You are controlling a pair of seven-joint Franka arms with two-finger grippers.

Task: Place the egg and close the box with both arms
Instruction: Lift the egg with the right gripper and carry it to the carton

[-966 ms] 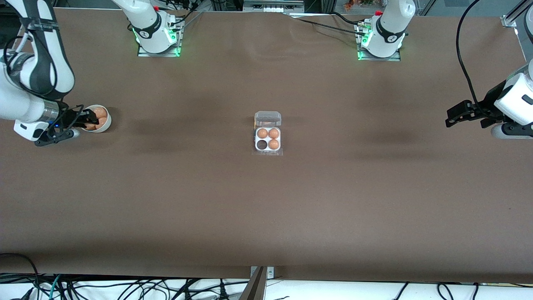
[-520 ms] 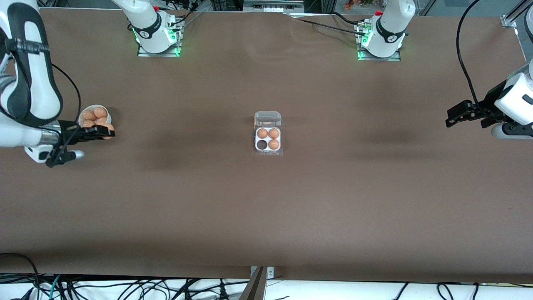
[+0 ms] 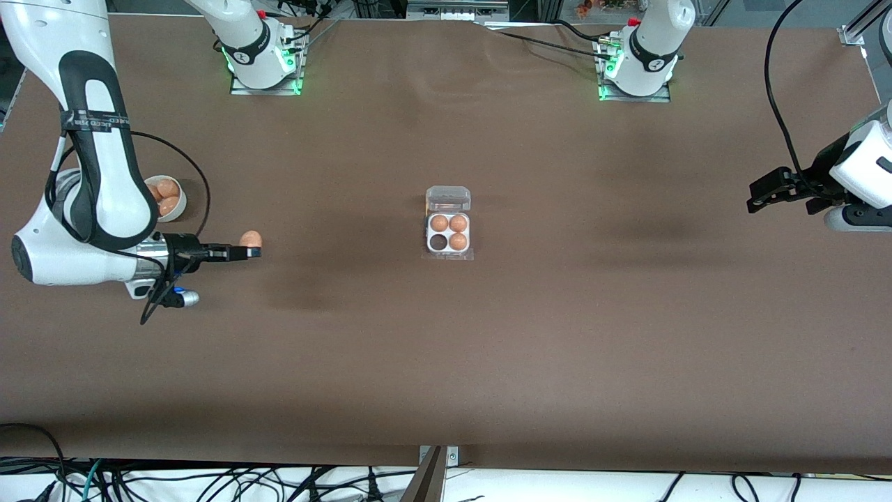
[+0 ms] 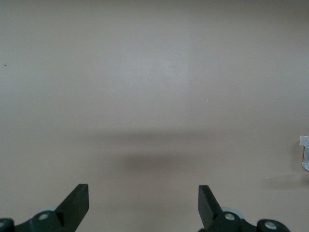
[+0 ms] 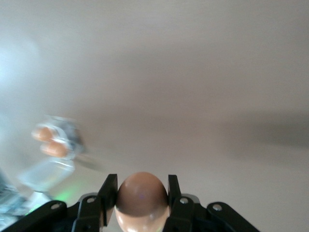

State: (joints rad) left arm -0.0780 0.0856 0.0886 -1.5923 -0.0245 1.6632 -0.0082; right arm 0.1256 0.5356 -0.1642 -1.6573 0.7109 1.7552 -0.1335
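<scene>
From the front, the right gripper [image 3: 252, 251] is up over the bare table [image 3: 446, 348] toward the right arm's end, pinching the egg [image 3: 250, 239] between its fingers. A white bowl [image 3: 174, 202] with more eggs sits on the table partly hidden by the right arm. The box [image 3: 448, 233] lies in the middle of the table with its clear lid [image 3: 448, 199] folded back; three of its four cells hold eggs and the one nearer the camera, toward the right arm's end, shows dark and unfilled. The left gripper [image 3: 765, 195] waits in the air at the left arm's end, well apart from the box, its fingers spread. In the left wrist view, the left gripper [image 4: 144, 205] has its two fingers standing wide over bare table, with an edge of the box [image 4: 304, 152] just showing. In the right wrist view, the right gripper [image 5: 142, 195] clamps the egg [image 5: 142, 198] on both sides, and the box [image 5: 53, 145] appears blurred farther off.
</scene>
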